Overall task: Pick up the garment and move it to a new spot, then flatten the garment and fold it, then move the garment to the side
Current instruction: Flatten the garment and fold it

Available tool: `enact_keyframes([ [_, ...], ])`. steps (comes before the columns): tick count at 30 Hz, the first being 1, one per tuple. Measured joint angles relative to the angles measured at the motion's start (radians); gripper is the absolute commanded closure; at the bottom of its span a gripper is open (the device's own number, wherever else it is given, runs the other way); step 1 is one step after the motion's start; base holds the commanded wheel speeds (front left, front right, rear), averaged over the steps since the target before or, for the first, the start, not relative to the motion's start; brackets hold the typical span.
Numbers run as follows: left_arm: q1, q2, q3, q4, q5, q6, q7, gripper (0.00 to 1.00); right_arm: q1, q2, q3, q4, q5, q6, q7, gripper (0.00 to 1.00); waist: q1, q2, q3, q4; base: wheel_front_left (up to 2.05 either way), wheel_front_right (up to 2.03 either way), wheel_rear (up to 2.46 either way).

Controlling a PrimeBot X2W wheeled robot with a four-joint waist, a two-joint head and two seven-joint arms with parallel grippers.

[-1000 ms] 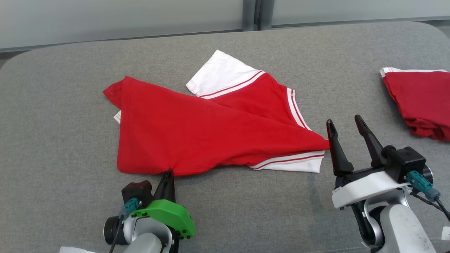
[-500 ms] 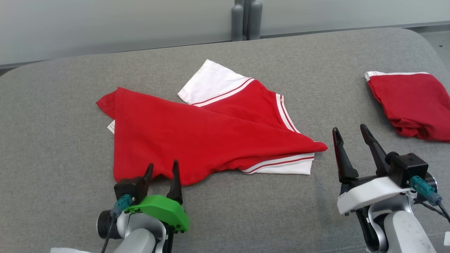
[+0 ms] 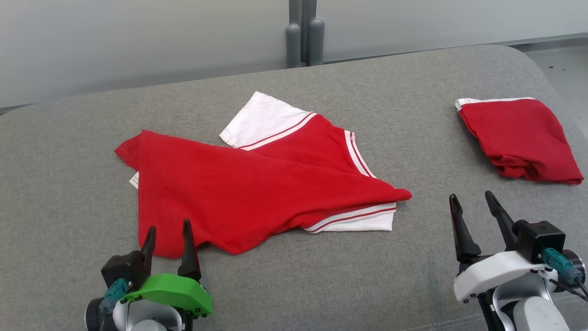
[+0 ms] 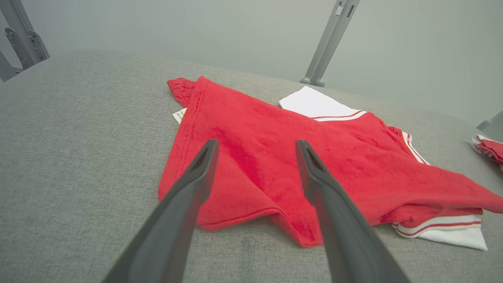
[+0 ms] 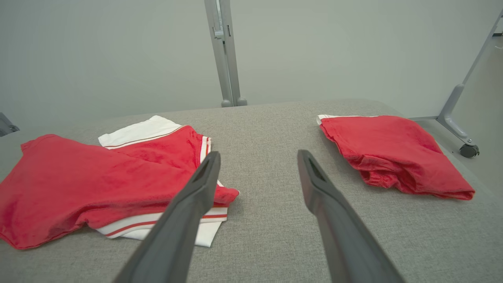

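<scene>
The garment (image 3: pixel 257 193), a red shirt with white striped sleeves, lies loosely folded over itself in the middle of the grey padded table (image 3: pixel 294 285). My left gripper (image 3: pixel 167 227) stands open just short of the shirt's near left corner, with nothing between its fingers. In the left wrist view the garment (image 4: pixel 275 157) spreads beyond the open left gripper (image 4: pixel 256 143), its near hem rumpled. To the right of the shirt, apart from it, my right gripper (image 3: pixel 472 197) is open and empty. The right wrist view has the garment (image 5: pixel 78 181) left of the right gripper (image 5: pixel 258 154).
A second red garment (image 3: pixel 519 138), folded, lies at the table's far right, also in the right wrist view as a folded red garment (image 5: pixel 393 153). A grey metal post (image 3: pixel 303 32) stands behind the table's back edge. The table's rounded right corner drops to the floor (image 3: pixel 565 59).
My left gripper was shut on the shirt's near hem, then opened, let it go and drew back leftward. The right gripper stayed open. The head camera has shifted.
</scene>
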Motion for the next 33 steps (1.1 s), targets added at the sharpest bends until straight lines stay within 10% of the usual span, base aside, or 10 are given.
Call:
enact_keyframes([
  [33,-0.608,-0.076,-0.229,0.618,0.123,-0.267,0.323,0.0,-0.133,0.0,0.108,-0.015,0.01,0.0,-0.021,0.0,0.0,0.0001,0.186,-0.146,0.0,0.0,0.0],
])
